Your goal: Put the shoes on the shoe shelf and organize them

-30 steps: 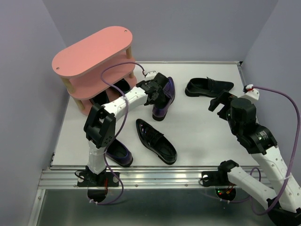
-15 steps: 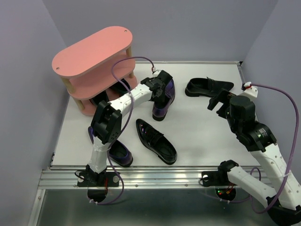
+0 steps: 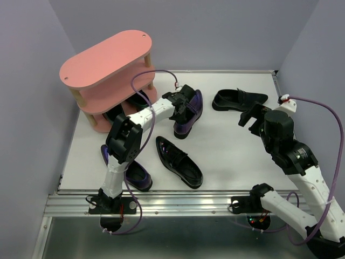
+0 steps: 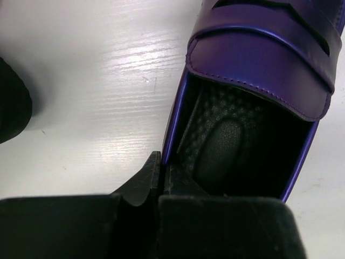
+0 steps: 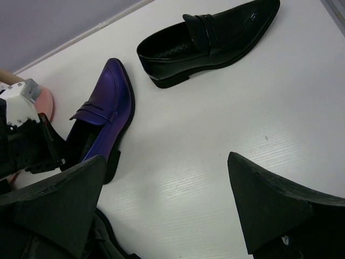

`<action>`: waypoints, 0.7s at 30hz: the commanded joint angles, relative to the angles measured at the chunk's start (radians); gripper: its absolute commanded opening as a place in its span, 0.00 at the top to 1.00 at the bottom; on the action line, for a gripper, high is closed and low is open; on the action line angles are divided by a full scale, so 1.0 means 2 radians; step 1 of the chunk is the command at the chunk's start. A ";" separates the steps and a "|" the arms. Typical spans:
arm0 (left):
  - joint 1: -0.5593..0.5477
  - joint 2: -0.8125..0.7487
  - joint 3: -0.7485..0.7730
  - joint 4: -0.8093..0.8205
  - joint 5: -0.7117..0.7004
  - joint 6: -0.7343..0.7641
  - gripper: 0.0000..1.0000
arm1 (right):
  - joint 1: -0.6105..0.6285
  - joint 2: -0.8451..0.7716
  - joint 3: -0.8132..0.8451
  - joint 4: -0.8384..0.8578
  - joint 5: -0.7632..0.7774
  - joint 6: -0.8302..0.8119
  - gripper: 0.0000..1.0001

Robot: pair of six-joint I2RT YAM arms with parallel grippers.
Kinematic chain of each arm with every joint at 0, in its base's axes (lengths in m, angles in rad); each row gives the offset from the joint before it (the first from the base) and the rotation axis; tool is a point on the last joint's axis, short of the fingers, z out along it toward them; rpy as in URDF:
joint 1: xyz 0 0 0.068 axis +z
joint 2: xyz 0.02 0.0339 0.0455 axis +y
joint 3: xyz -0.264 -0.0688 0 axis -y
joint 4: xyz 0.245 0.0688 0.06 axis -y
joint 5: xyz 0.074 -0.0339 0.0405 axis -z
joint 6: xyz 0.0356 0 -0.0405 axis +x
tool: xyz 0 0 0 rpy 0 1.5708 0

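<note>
The pink shoe shelf [image 3: 105, 54] stands at the back left, with a dark shoe [image 3: 139, 99] showing on a lower board. My left gripper [image 3: 181, 105] is shut on the side wall of a purple loafer [image 3: 186, 125] lying just right of the shelf. In the left wrist view one finger [image 4: 141, 182] is outside that purple loafer [image 4: 259, 48] and the other is inside it. A black loafer [image 3: 180, 162] lies mid-table and another black loafer [image 3: 237, 100] at the back. A second purple shoe [image 3: 136, 174] sits by the left arm's base. My right gripper [image 3: 253, 116] hangs open over bare table.
Grey walls close in the table on the left, back and right. The metal rail [image 3: 178, 202] runs along the near edge. In the right wrist view the back black loafer [image 5: 210, 38] and the held purple loafer [image 5: 108, 108] lie ahead of the open gripper [image 5: 167, 194].
My left gripper has come down a little and closed on the purple loafer's side wall. The right arm has hardly moved.
</note>
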 commanded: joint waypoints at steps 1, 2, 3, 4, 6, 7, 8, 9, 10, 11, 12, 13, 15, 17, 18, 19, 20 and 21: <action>0.003 -0.022 0.015 -0.009 -0.009 -0.005 1.00 | -0.003 -0.013 0.005 0.011 0.001 0.001 0.00; 0.003 -0.026 0.017 -0.010 -0.010 -0.009 1.00 | -0.003 -0.014 0.003 0.011 0.002 0.002 0.00; 0.003 -0.041 0.020 -0.012 -0.017 -0.015 1.00 | -0.003 -0.017 0.003 0.011 0.004 0.002 0.00; 0.003 -0.050 0.024 -0.013 -0.019 -0.019 1.00 | -0.003 -0.019 0.002 0.012 0.005 0.002 0.00; 0.003 -0.067 0.030 -0.013 -0.026 -0.024 1.00 | -0.003 -0.021 -0.001 0.011 0.008 0.002 0.00; 0.003 -0.083 0.034 -0.014 -0.028 -0.029 1.00 | -0.003 -0.024 -0.001 0.012 0.009 0.002 0.00; 0.003 -0.091 0.037 -0.014 -0.030 -0.033 1.00 | -0.003 -0.024 -0.002 0.011 0.010 0.001 0.00; 0.003 -0.099 0.038 -0.014 -0.033 -0.036 1.00 | -0.003 -0.025 -0.003 0.011 0.010 0.001 0.00; 0.003 -0.114 0.040 -0.015 -0.035 -0.044 1.00 | -0.003 -0.026 -0.004 0.011 0.012 0.002 0.00; 0.003 -0.122 0.041 -0.016 -0.040 -0.049 1.00 | -0.003 -0.028 -0.004 0.011 0.013 0.002 0.00; 0.003 -0.136 0.041 -0.021 -0.044 -0.056 1.00 | -0.003 -0.030 -0.005 0.011 0.015 0.003 0.00; 0.004 -0.143 0.043 -0.024 -0.048 -0.063 1.00 | -0.003 -0.030 -0.006 0.011 0.016 0.004 0.00; 0.004 -0.157 0.043 -0.033 -0.062 -0.090 1.00 | -0.003 -0.034 -0.008 0.011 0.018 0.006 0.00; 0.004 -0.177 0.042 -0.041 -0.072 -0.117 1.00 | -0.003 -0.037 -0.010 0.011 0.018 0.009 0.00; 0.004 -0.192 0.038 -0.044 -0.072 -0.125 1.00 | -0.003 -0.037 -0.011 0.011 0.018 0.010 0.00; 0.004 -0.199 0.037 -0.044 -0.075 -0.139 1.00 | -0.003 -0.038 -0.012 0.011 0.018 0.012 0.00; 0.004 -0.205 0.034 -0.045 -0.076 -0.139 1.00 | -0.003 -0.037 -0.012 0.011 0.018 0.012 0.00; 0.004 -0.213 0.032 -0.045 -0.079 -0.149 1.00 | -0.003 -0.037 -0.013 0.011 0.018 0.013 0.00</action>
